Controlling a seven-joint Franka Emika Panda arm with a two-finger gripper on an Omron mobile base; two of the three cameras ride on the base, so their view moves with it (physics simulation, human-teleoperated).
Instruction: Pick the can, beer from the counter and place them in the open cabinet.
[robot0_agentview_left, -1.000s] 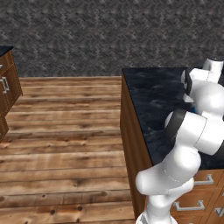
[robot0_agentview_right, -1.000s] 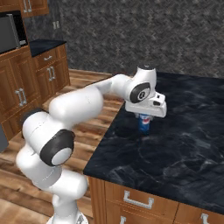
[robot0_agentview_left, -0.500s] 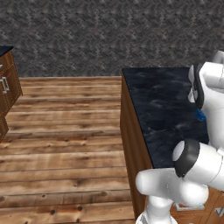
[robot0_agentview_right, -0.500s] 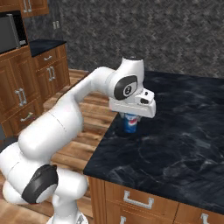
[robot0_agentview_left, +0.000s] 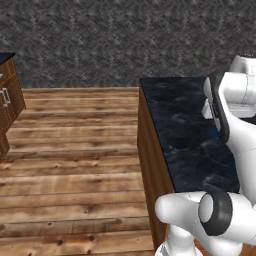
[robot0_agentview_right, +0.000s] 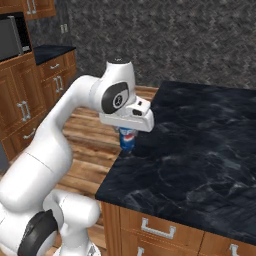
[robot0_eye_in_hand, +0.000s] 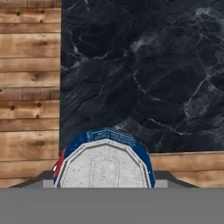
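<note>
tool (robot0_agentview_right: 127, 131): closed on the can, gripping from above, jaws either side of its body
can (robot0_agentview_right: 127, 139): hangs straight below the tool, long axis upright, silver top toward the hand; looks lifted clear of the table
table (robot0_agentview_right: 200, 150): black marble top beneath and beyond the tool; can sits over its near corner, by the wood floor (robot0_agentview_left: 75, 165)
beer: can't place it from here
cabinet: target not located; judgement: carry the can up and away from the table edge next
</note>
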